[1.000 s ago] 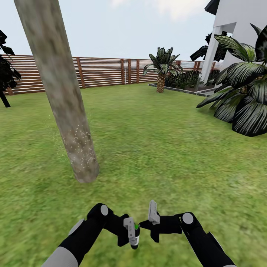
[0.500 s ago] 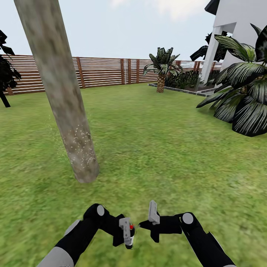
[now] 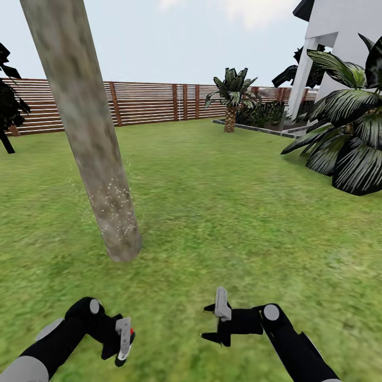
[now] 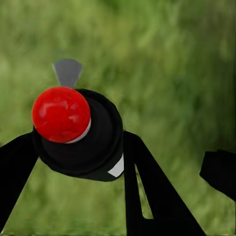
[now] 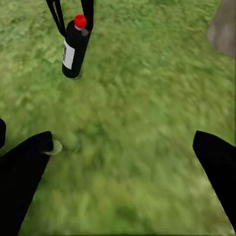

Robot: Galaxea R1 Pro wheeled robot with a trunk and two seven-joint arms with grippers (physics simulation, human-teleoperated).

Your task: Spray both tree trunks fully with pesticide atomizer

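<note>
A thick pale grey-beige tree trunk point(image 3: 85, 132) leans up from the grass at the left, with white specks point(image 3: 114, 204) scattered over its lower part. My left gripper point(image 3: 124, 344) hangs low at the front left, shut on the pesticide atomizer point(image 3: 129, 334), a small black bottle whose top spot shows red. The left wrist view looks down on the atomizer point(image 4: 93, 142) and its red cap between the black fingers point(image 4: 147, 187). My right gripper point(image 3: 215, 320) stands open at the front middle, holding nothing. Its camera sees the atomizer point(image 5: 74, 46) hanging over the grass and the trunk's base point(image 5: 223, 27).
Green lawn point(image 3: 223, 212) spreads all around. A brown slat fence point(image 3: 148, 101) closes the back. Broad-leaved palm-like plants point(image 3: 350, 143) and the white house point(image 3: 339, 37) stand at the right, a small palm point(image 3: 231, 101) at the back, and dark foliage point(image 3: 8, 106) at the left edge.
My left arm has swung left and a little lower, carrying the atomizer away from the right gripper. The bottle's spot went from green to red. The right gripper stayed about where it was.
</note>
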